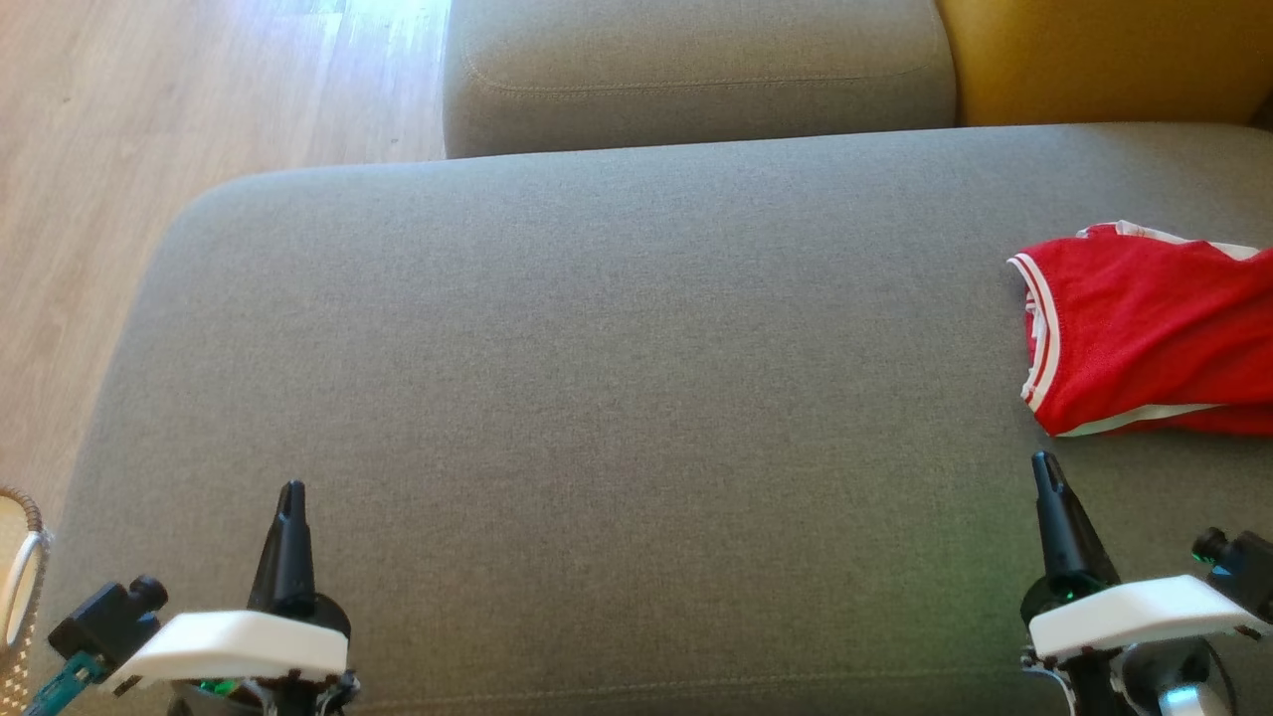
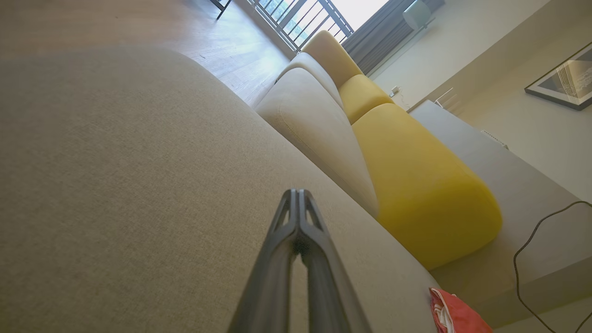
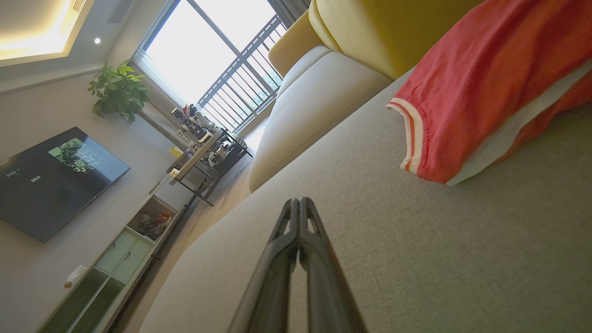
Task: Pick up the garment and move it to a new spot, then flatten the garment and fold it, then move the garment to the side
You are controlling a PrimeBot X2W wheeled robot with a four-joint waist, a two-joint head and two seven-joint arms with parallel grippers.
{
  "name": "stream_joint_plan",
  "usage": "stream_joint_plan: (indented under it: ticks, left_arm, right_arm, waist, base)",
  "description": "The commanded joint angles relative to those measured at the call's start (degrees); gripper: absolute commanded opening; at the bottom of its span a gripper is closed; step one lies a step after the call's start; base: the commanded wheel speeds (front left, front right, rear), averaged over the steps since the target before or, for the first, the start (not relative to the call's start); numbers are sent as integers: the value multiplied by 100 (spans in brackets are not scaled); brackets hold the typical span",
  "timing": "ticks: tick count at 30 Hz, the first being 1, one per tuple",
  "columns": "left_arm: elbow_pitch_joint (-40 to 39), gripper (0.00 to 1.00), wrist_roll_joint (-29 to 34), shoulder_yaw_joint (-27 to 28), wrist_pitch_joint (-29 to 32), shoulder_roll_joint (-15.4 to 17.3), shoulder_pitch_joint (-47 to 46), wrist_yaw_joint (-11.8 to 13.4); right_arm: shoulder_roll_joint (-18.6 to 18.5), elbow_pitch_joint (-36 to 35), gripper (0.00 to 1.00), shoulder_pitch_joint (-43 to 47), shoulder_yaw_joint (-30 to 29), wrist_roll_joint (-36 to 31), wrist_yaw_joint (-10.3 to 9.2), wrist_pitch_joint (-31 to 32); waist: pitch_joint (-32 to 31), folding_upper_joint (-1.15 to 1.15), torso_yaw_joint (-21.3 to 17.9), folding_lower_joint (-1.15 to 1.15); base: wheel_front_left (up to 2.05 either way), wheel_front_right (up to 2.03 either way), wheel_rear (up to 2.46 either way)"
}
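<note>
Item: red sleeveless mesh jersey with white-and-red striped trim (image 1: 1154, 338), bunched in several layers.
Location: on the broad grey woven-fabric sofa seat (image 1: 597, 348), far to the robot's right; the head view's right edge cuts it off, so its far side goes unseen.
Left gripper (image 1: 291, 492): long dark fingers pressed together, nothing between them, above bare seat, well apart from the jersey.
Right gripper (image 1: 1044, 467): fingers pressed together, empty, near the jersey's near hem and not touching it.
Surroundings: adjoining grey seat cushion (image 1: 696, 70), mustard-yellow back cushion (image 1: 1094, 60), pale wooden floor (image 1: 149, 119) to the left.
Hazard, shoving: with the fingers pressed together, an advance would likely push the cloth along the seat instead of taking it.
Hazard, partial grasp: the layers overlap, so a pinch on the top one alone would probably drag the bundle open and leave the rest trailing.
Hazard, slip: the mesh looks thin and slick, so a shallow bite at the trim may let go mid-carry.
Hazard, snag: a steep descent could dig a fingertip into the soft upholstery and catch seat fabric along with the garment.
Hazard, blind reach: part of the jersey lies outside the head view, so a corner could be misjudged.
Hazard, one-sided reach: the left arm is far off, so flattening may go skewed unless the body turns.
</note>
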Motion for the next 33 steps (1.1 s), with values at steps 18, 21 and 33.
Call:
stream_joint_plan:
  ticks: [18,21,33]
  left_arm:
    - [37,0,-1209,259,299,108,-508,-141]
    - [71,0,-1396,281,347,109,-541,-155]
    - [206,0,-2147,372,541,113,-678,-212]
  right_arm:
    - [-47,-106,0,-419,-12,1291,-1,309]
    - [-49,-95,0,-441,-16,1490,-1,358]
    - [-53,-53,0,-526,-34,2298,-1,558]
  waist:
    - [35,0,-67,0]
    - [41,0,-78,0]
    - [65,0,-123,0]
  base:
    - [0,0,0]
    - [0,0,0]
    - [0,0,0]
